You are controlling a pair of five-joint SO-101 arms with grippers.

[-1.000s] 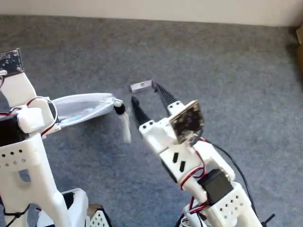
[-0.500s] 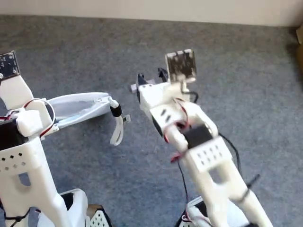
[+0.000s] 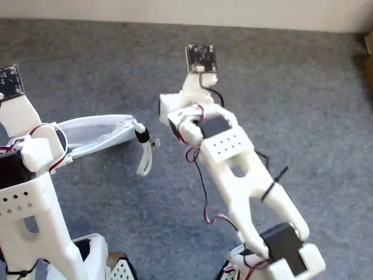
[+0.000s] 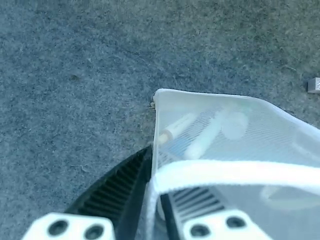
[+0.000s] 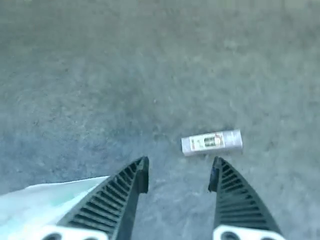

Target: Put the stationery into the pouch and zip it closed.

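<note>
The right gripper [image 5: 180, 164] is hanging low over the grey carpet [image 3: 303, 87] with its two black ribbed fingers [image 5: 122, 192] standing well spread. The small grey stick [image 5: 211, 142] is lying flat on the carpet just ahead of the fingertips. It is lying crosswise to the opening, nearer one tip than the other and touching neither. It is looking like a short, stubby bar with pale ends and a printed label round its middle (too small for me to say what kind of stationery it is). From the left wrist view the same stick [image 4: 314, 85] is showing well apart from the pouch.

The left gripper [image 4: 156, 175] is pinching one end of the pouch [image 4: 260, 130]. One dark finger [image 4: 112, 197] is sitting outside the wall and the other is showing dimly through the mesh. From the high view the pouch [image 3: 99, 133] is stretching out sideways from the left arm towards the middle of the carpet. Its wrist strap [image 3: 144, 160] is trailing below a black bead [image 3: 141, 136] at the far end. The right arm [image 3: 233, 157] is reaching out beside that end.

The pouch is white, see-through mesh with a thick white band along its edge. Through the mesh a pale pen [image 4: 175, 129] and a white tube [image 4: 207, 136] are lying side by side inside. A corner of the pouch [image 5: 50, 205] is also lying just beside one of the right gripper's fingers.
</note>
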